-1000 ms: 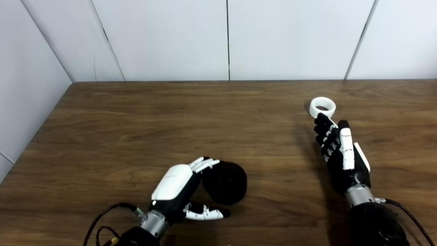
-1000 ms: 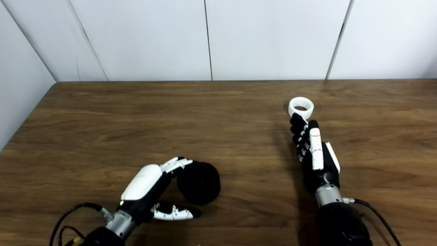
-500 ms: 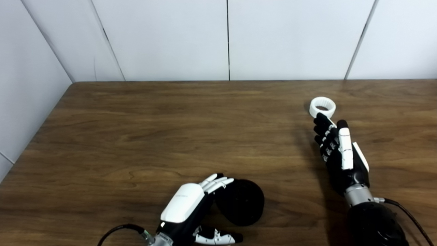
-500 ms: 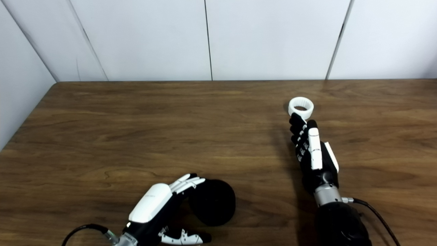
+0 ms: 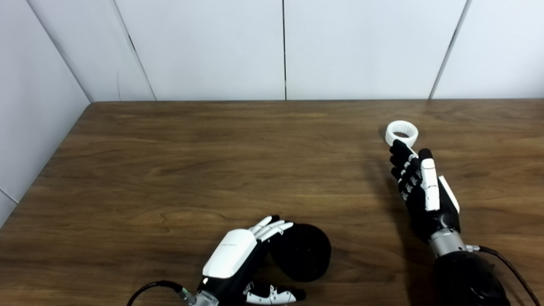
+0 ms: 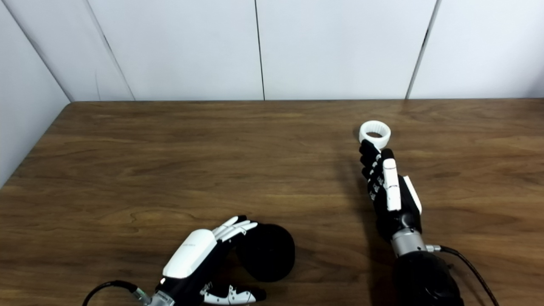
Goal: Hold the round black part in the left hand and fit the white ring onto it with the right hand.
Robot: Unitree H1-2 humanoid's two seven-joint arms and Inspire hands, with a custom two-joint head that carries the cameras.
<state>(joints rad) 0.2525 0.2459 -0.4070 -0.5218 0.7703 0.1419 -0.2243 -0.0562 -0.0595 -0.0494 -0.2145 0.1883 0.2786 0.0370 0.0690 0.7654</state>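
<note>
The round black part (image 5: pixel 302 252) lies on the wooden table near the front edge. My left hand (image 5: pixel 238 259) sits just left of it, open, fingers (image 5: pixel 272 223) over its left rim and thumb (image 5: pixel 272 294) stretched out below it; no grasp shows. The white ring (image 5: pixel 401 133) lies flat on the table at the right. My right hand (image 5: pixel 418 187) is right behind it on the near side, open with straight fingers whose tips hover well above the table and only overlap the ring's near rim in the picture.
The brown table (image 5: pixel 212 161) runs back to white wall panels, with a wall along its left edge. Black cables trail from both wrists at the bottom of the picture.
My left hand and the black part have shifted right and toward the front edge, most of it a second ago. The right hand stayed still.
</note>
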